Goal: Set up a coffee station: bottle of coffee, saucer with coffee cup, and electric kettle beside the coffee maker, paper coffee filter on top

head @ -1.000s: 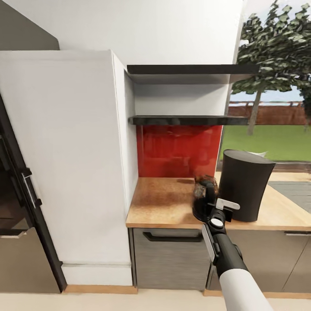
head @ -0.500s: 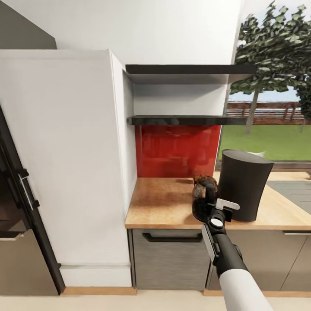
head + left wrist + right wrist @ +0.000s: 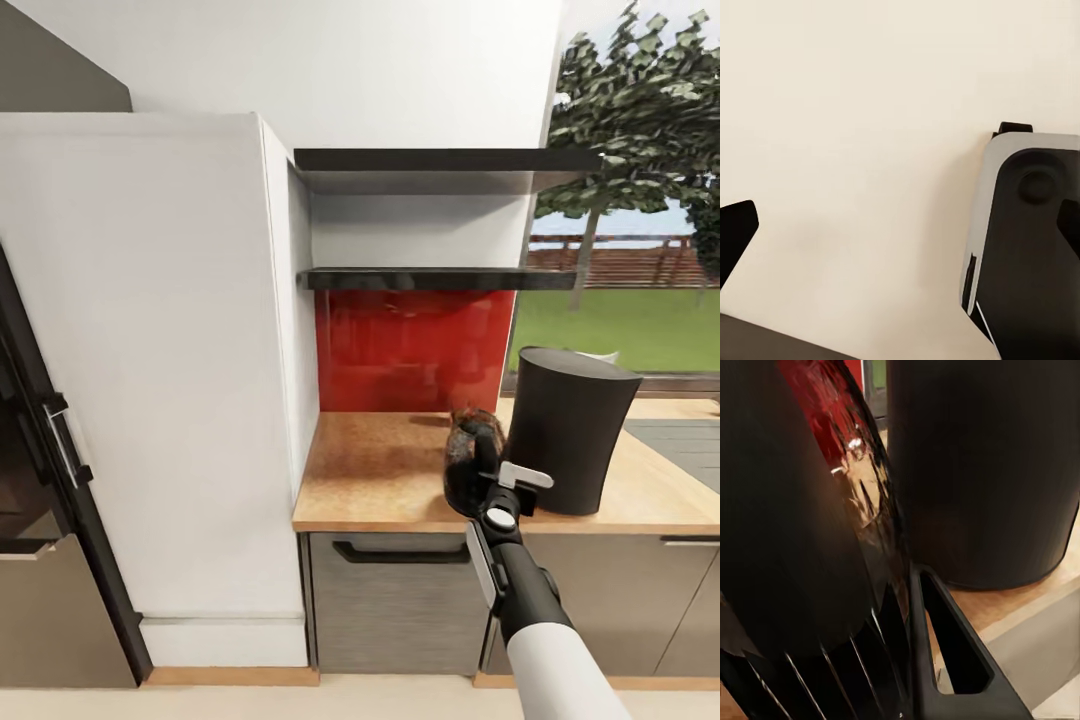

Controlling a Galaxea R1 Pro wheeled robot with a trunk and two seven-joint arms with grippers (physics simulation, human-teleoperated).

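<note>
The electric kettle (image 3: pixel 472 455), dark and translucent, sits low over the front part of the kitchen countertop (image 3: pixel 380 470), with my right gripper (image 3: pixel 492 488) shut on its handle side. Just to its right, almost touching, stands the tall black coffee maker (image 3: pixel 570 430). In the right wrist view the kettle (image 3: pixel 787 510) is very close, my gripper finger (image 3: pixel 945 660) is in front, and the coffee maker (image 3: pixel 982 472) is behind. I cannot tell whether the kettle rests on the wood. My left gripper (image 3: pixel 900 232) is open over beige floor. The kitchen shelf (image 3: pixel 430 278) looks bare.
A tall white cabinet (image 3: pixel 150 350) walls off the counter's left end. A red backsplash (image 3: pixel 410 350) lies behind the counter and a second dark shelf (image 3: pixel 440 160) hangs above. A grey inset panel (image 3: pixel 675 440) lies right of the coffee maker. My grey base (image 3: pixel 1027 240) is under the left arm.
The kettle in my right gripper has sunk slightly and turned a little beside the coffee maker. The head view has shifted a touch.
</note>
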